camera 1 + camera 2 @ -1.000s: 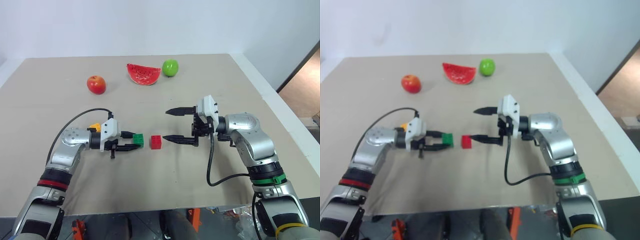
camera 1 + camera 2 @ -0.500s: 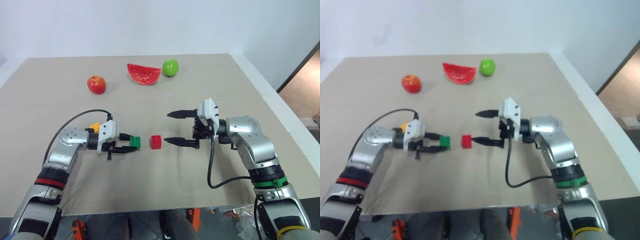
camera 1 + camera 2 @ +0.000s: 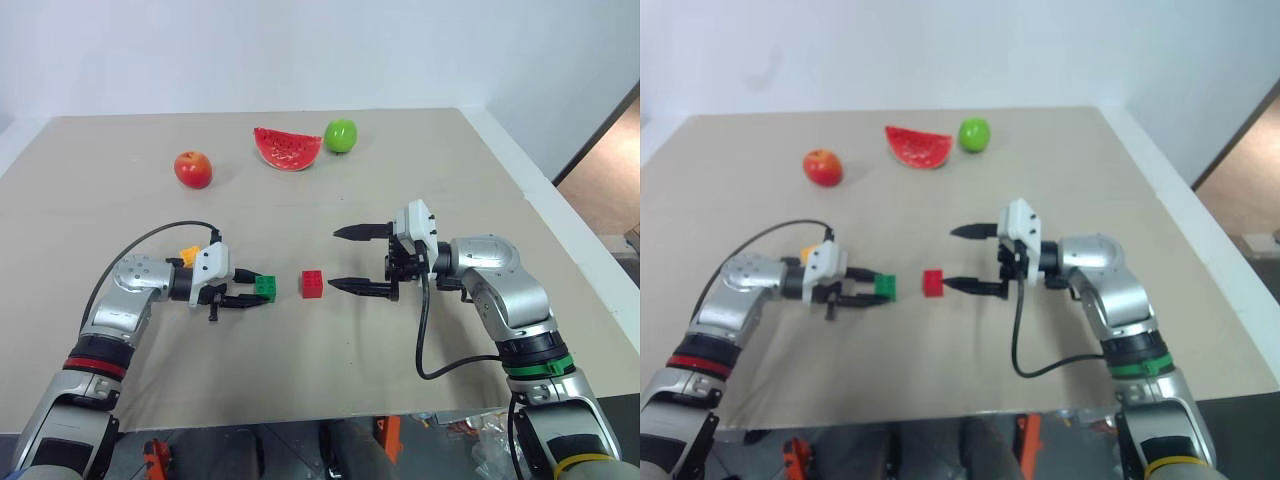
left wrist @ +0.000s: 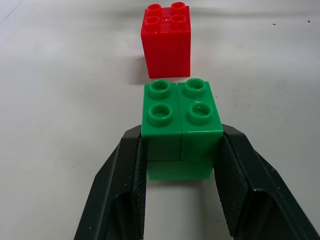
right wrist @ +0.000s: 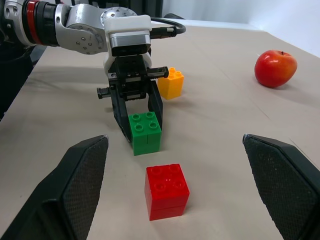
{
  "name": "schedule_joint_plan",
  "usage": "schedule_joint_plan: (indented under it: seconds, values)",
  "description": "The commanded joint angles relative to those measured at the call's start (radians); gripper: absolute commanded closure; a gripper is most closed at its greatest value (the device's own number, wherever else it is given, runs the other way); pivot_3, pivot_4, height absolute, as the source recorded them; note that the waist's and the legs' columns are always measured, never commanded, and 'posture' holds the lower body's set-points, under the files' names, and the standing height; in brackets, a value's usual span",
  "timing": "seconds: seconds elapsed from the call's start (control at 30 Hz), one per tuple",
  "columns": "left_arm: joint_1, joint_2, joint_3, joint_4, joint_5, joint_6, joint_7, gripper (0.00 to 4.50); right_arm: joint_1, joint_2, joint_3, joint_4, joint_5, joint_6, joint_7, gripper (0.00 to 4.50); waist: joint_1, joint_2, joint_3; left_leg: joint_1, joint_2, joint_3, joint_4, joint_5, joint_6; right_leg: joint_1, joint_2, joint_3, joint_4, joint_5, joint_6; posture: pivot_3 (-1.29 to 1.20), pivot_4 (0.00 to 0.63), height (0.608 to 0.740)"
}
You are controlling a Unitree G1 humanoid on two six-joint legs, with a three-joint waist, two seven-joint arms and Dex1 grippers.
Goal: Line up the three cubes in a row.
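Observation:
My left gripper (image 3: pixel 262 292) is shut on the green cube (image 4: pixel 181 125), held by its two sides low at the table surface. The red cube (image 3: pixel 313 284) stands on the table a short gap to the right of the green one, studs up. The yellow-orange cube (image 5: pixel 170 83) sits behind my left wrist, partly hidden by it in the eye views. My right gripper (image 3: pixel 335 259) stands open to the right of the red cube, pointing left. Its near fingertip is close to the red cube and nothing lies between its fingers.
A red apple (image 3: pixel 193 169), a watermelon slice (image 3: pixel 287 148) and a green apple (image 3: pixel 341 135) lie along the far part of the table (image 3: pixel 450 170). The table's right edge runs close past my right arm. Black cables loop from both wrists.
My left gripper has drawn a little to the left with the green cube in it, widening the gap to the red cube. The red cube has not moved, and the right gripper stays open.

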Motion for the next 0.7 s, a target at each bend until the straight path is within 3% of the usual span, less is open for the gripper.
schedule_joint_plan:
  seconds: [0.03,0.13,0.23,0.53,0.7]
  values:
    - [0.003,0.02,-0.003,0.013,0.031,-0.028,0.0,1.89,0.002,-0.008,-0.008,-0.031,0.008,-0.011,0.012,0.0,0.0,0.0,0.0,0.0,0.0,0.0,0.0,0.0,0.0,0.0,0.0,0.0,0.001,0.0,0.0,0.0,0.15,0.74]
    - [0.005,0.022,-0.003,0.01,0.037,-0.04,-0.003,0.8,0.006,-0.011,-0.008,-0.032,0.007,-0.012,0.015,0.0,0.0,0.0,0.0,0.001,0.0,0.0,0.0,0.0,0.0,0.0,0.0,0.0,0.002,0.0,0.0,0.0,0.15,0.74]
    - [0.019,0.04,0.007,-0.023,0.034,-0.047,-0.004,0.09,0.006,-0.01,-0.009,-0.03,0.004,-0.013,0.017,0.0,-0.001,0.0,0.0,0.001,0.0,0.0,0.001,0.0,0.0,0.0,0.0,0.001,0.003,0.0,0.0,0.0,0.15,0.74]
    - [0.24,0.179,0.148,-0.437,-0.07,0.168,0.101,0.09,0.014,-0.015,-0.013,-0.031,0.007,-0.016,0.025,0.0,-0.003,0.0,0.0,0.002,0.001,0.0,0.002,0.0,0.0,-0.001,0.001,0.001,0.006,-0.001,-0.001,0.0,0.15,0.74]
    - [0.419,0.166,0.344,-0.726,-0.186,0.422,0.334,0.09,0.008,-0.015,-0.012,-0.011,0.008,-0.027,0.038,0.0,-0.002,0.0,0.0,0.004,0.001,0.001,0.002,0.0,0.0,0.0,0.0,0.001,0.008,-0.001,-0.001,0.0,0.15,0.74]
